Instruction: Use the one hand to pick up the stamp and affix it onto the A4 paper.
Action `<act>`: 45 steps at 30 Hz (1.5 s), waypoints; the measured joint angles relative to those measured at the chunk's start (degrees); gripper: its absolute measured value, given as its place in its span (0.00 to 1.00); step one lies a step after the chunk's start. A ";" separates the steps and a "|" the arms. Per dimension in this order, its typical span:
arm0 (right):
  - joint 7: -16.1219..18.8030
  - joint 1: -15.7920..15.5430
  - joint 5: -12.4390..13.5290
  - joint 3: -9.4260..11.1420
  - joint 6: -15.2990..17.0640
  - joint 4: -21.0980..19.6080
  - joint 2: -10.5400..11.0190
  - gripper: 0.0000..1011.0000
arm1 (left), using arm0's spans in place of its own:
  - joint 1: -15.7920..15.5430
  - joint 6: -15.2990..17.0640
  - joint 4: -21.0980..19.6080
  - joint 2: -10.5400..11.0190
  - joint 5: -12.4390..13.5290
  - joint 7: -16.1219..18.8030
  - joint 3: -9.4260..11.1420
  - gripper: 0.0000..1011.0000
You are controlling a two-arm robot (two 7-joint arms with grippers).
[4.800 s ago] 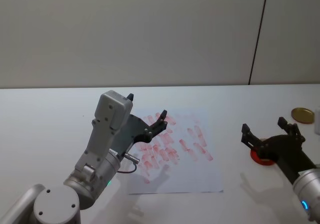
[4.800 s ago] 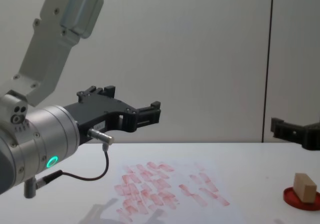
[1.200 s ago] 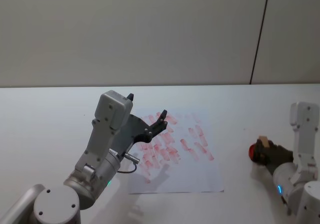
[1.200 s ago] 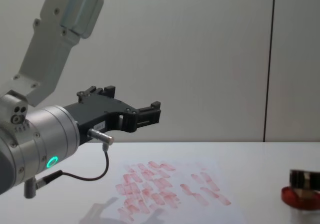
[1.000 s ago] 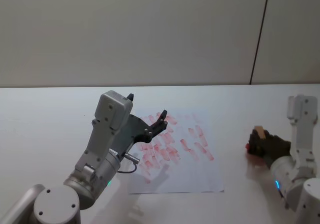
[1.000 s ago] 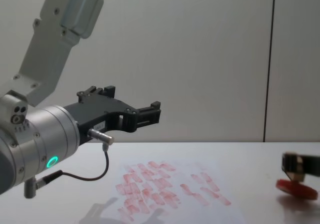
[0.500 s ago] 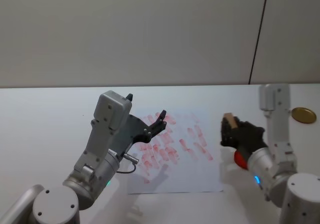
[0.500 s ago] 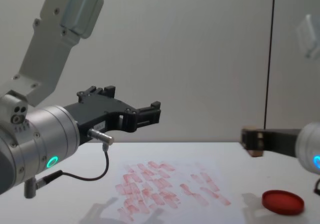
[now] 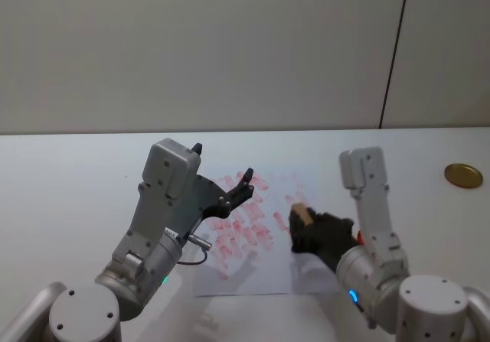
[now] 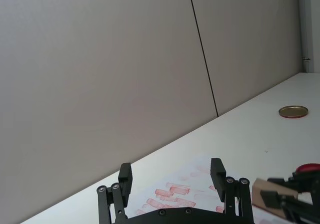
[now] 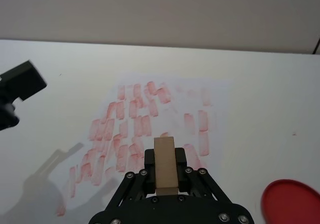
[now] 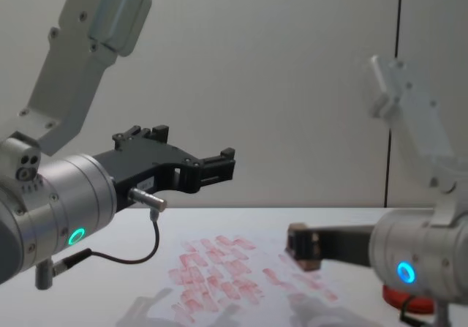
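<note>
Right gripper point(image 9: 300, 223): fingers clamped on the wooden stamp point(image 9: 301, 213), which hung above the right side of the A4 paper point(image 9: 260, 271).
Left gripper point(image 9: 222, 164): fingers spread and empty, poised over the paper's left side.
Red ink pad point(image 11: 292, 204): sat on the bench point(image 9: 76, 174), right of the paper.

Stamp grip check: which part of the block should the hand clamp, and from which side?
Clamp the stamp across its two flat parallel sides, as the right hand does now over the A4 paper. Come in level from the robot's side, leaving the underside clear to press down; the narrow width probably suits the jaws. The left hand hangs open at the paper's left.
</note>
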 joint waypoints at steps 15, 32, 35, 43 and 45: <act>0.49 -1.41 -0.33 -1.58 3.65 0.38 -0.92 0.22 | 0.00 0.00 0.00 0.00 0.00 0.00 0.00 0.98; -0.33 -0.97 -2.77 -1.74 7.35 1.78 -1.37 0.22 | 0.00 0.00 0.00 0.00 0.00 0.00 0.00 0.98; -0.25 -0.76 -3.06 -1.70 7.59 2.20 -1.51 0.22 | 0.00 0.00 0.00 0.00 0.00 0.00 0.00 0.98; 0.27 -0.14 -3.93 -1.54 8.11 3.60 -1.69 0.22 | 0.00 0.00 0.00 0.00 0.00 0.00 0.00 0.98; 0.43 -0.07 -4.08 -1.49 8.15 3.90 -1.71 0.22 | 0.00 0.00 0.00 0.00 0.00 0.00 0.00 0.98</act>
